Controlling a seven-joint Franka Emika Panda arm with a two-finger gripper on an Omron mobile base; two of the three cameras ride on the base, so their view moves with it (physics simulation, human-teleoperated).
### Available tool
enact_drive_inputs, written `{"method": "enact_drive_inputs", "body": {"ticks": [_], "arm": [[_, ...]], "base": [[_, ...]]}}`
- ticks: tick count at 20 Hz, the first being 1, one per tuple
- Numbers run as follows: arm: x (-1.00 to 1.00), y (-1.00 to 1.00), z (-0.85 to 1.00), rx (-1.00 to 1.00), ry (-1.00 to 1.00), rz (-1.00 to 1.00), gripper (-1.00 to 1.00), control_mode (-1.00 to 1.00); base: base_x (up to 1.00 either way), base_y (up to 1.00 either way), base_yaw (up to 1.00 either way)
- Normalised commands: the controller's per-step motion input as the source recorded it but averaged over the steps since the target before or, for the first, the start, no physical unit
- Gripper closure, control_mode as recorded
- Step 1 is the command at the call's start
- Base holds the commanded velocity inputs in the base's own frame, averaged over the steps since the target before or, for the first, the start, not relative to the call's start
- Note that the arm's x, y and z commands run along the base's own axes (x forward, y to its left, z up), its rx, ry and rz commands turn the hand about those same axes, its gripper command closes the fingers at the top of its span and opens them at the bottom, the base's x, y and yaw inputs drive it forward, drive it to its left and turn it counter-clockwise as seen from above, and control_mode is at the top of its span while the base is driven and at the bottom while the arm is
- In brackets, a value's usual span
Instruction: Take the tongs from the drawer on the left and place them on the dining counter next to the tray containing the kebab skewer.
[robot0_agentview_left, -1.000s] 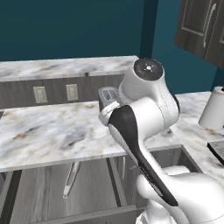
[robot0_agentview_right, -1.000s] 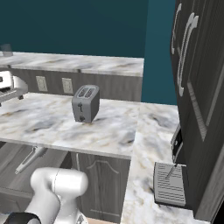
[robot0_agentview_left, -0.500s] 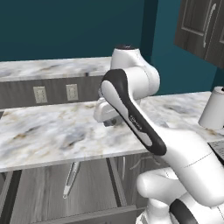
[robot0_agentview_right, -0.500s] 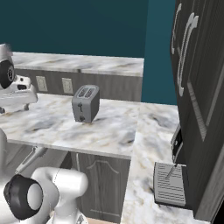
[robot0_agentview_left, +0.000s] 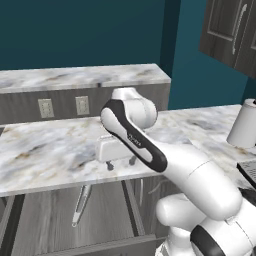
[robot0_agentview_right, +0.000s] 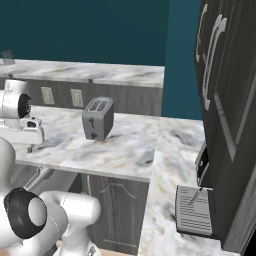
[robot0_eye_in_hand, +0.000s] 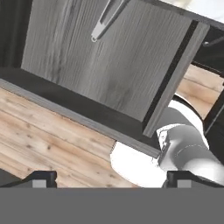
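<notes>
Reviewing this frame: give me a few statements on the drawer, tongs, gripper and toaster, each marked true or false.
1. The drawer is pulled open. True.
2. The tongs lie in the gripper. False: they lie on the drawer floor, apart from the gripper.
3. The gripper's jaws are open. True.
4. The toaster lies tipped on its side. False: it stands upright on the marble counter.
5. The tongs rest on the marble counter. False: they are in the drawer.
</notes>
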Motion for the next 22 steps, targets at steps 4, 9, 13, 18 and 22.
{"method": "enact_drive_inputs", "body": {"ticks": [4,9,13,18,22], "arm": [[0.0,0.13,-0.63,0.0,0.13,-0.02,-1.0,-1.0],[0.0,0.09,-0.67,0.0,0.03,-0.01,-1.0,-1.0],[0.0,0.15,-0.72,0.0,0.0,0.0,-1.0,-1.0],[0.0,0.15,-0.57,0.0,0.0,0.0,-1.0,-1.0],[0.0,0.24,-0.51,0.0,-0.03,-0.01,-1.0,-1.0]], "base": [[0.0,0.0,0.0],[0.0,0.0,0.0],[0.0,0.0,0.0],[0.0,0.0,0.0],[0.0,0.0,0.0]]}}
